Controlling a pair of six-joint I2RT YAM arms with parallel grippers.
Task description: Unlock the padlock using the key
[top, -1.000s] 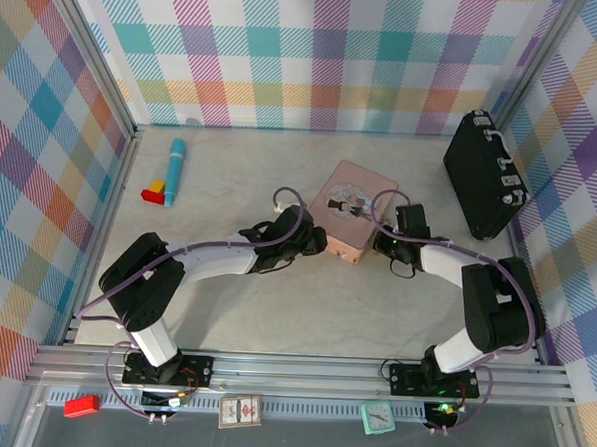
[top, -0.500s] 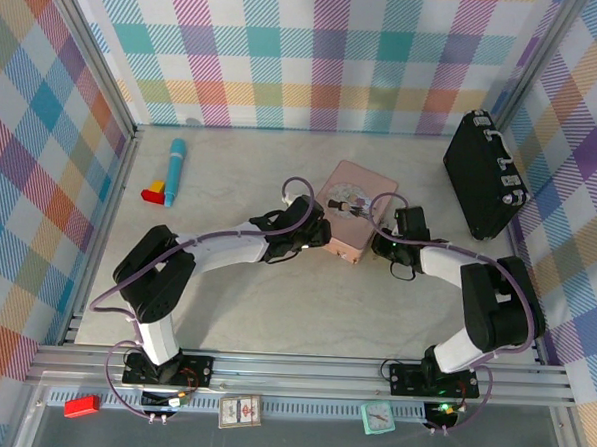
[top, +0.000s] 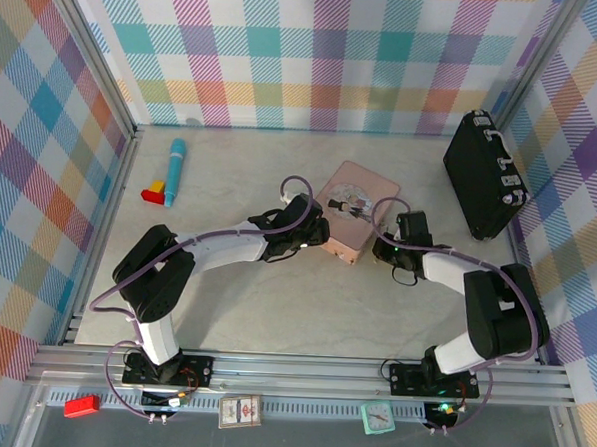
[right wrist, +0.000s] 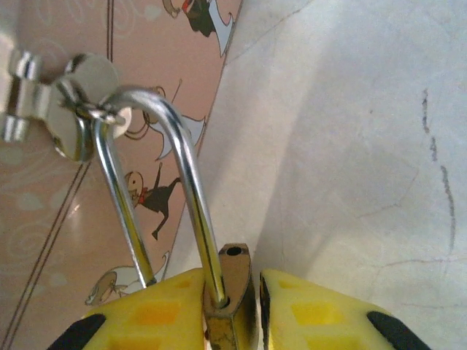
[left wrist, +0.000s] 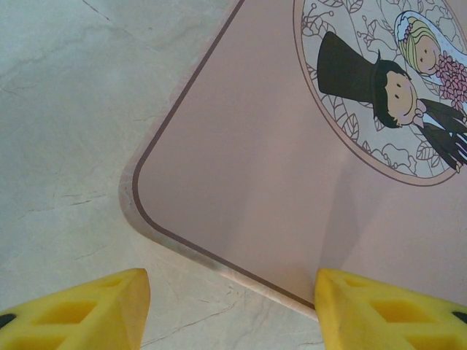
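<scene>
Padlock (right wrist: 229, 288) at the side of the pink tin (right wrist: 51, 219), right wrist view: the brass body stands on edge between the two yellow fingers (right wrist: 314, 310) of the right hand (right wrist: 232, 306). One finger lies flush against the body and a thin dark slit shows on the other side, so it cannot be told whether the hand clamps the body or merely brackets it. The silver shackle (right wrist: 186, 168) rises from the body in a tall U and passes through a small metal loop (right wrist: 82, 117) fixed to the tin wall. One leg enters the top of the body beside a round hole. The other leg drops behind the near finger, and its end is hidden.

Left wrist view: the left hand (left wrist: 230, 310) is open, its yellow fingertips (left wrist: 80, 313) set wide apart just off a rounded corner of the tin lid (left wrist: 255, 189), which bears a cartoon bride and groom.

Top view: both arms meet at the tin (top: 351, 211) near the middle of the table (top: 274, 302), the left hand (top: 316, 234) at its left side and the right hand (top: 385, 250) at its right. A black case (top: 484, 175) stands at the far right. A blue cylinder (top: 174, 165) and a red-and-yellow block (top: 156, 192) lie at the far left.
</scene>
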